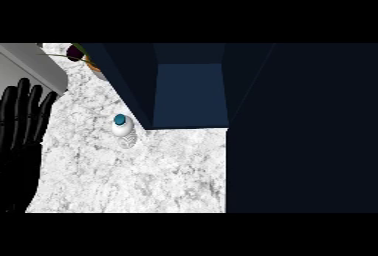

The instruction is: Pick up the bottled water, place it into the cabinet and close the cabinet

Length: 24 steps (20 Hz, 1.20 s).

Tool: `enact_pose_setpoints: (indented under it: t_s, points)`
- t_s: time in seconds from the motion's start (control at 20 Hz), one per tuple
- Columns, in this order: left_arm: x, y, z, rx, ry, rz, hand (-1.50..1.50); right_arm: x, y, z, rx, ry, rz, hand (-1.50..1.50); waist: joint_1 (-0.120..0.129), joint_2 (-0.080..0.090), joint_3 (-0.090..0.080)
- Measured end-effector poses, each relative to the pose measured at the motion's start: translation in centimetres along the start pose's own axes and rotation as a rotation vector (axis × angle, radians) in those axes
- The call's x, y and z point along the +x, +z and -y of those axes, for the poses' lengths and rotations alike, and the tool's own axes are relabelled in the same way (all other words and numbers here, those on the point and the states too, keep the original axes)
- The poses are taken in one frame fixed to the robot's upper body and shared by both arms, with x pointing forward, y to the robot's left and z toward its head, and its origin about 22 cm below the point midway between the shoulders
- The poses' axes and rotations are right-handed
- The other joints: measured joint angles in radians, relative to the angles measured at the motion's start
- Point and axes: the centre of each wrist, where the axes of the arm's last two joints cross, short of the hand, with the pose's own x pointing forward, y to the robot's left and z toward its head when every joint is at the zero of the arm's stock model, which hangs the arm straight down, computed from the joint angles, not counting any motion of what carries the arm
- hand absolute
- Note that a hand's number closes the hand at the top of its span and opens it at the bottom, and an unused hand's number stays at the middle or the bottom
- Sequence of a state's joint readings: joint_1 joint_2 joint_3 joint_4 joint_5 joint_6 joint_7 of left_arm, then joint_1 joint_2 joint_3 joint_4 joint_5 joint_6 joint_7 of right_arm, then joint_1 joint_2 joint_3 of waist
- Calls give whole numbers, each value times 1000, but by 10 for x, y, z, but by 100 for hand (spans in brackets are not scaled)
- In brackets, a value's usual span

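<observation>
Task barely begun: nothing picked, nothing placed, nothing closed. Bottled water (123, 129) stands upright on the marble worktop (133, 175), teal cap (119, 119) up, untouched, just beside the front left corner of the cabinet (188, 95). The cabinet is open, its blue inside showing and no items visible in it. All three steps are left: grasp, put in, shut.

Left robot hand (21, 135) rests at the view's left edge, fingers straight and apart, holding nothing, well apart from the bottle. Right robot hand shows nowhere.

Around: a dark slanted panel (129, 85) runs along the cabinet's left side down to the bottle, likely a swung-out door, but I cannot tell for sure. A big dark mass (303, 125) fills the right. A potted plant (83, 54) sits at top left, next to a pale grey block (29, 65).

In the way, as I judge it: the bottle sits close to that slanted panel, so a hand curling round it has little room on that side.
</observation>
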<state>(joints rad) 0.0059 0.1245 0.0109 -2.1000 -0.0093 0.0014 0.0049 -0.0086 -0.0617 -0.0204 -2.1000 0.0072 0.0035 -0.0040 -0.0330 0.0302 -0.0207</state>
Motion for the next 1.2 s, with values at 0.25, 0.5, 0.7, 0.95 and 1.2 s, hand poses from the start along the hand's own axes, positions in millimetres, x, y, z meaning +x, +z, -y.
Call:
enact_pose_setpoints:
  t_s: [0.25, 0.5, 0.7, 0.95, 1.2]
  points:
    - [-12, -15, 27, 149, -89, -34, -150, 8, 11, -2, 48, 1, -9, -150, 7, -21, 16]
    - [-19, -22, 41, 422, -96, -140, -150, 18, 23, -18, 195, -112, -56, -150, 8, -29, 20]
    - [-8, -27, 73, 530, -75, -178, -150, 36, 35, -29, 251, -169, -79, -150, 11, -34, 22]
    - [21, -33, 102, 574, -71, -189, -150, 58, 46, -35, 269, -189, -94, -150, 22, -36, 22]
    - [46, -32, 119, 578, -84, -204, -150, 74, 50, -46, 268, -194, -97, -150, 29, -36, 22]
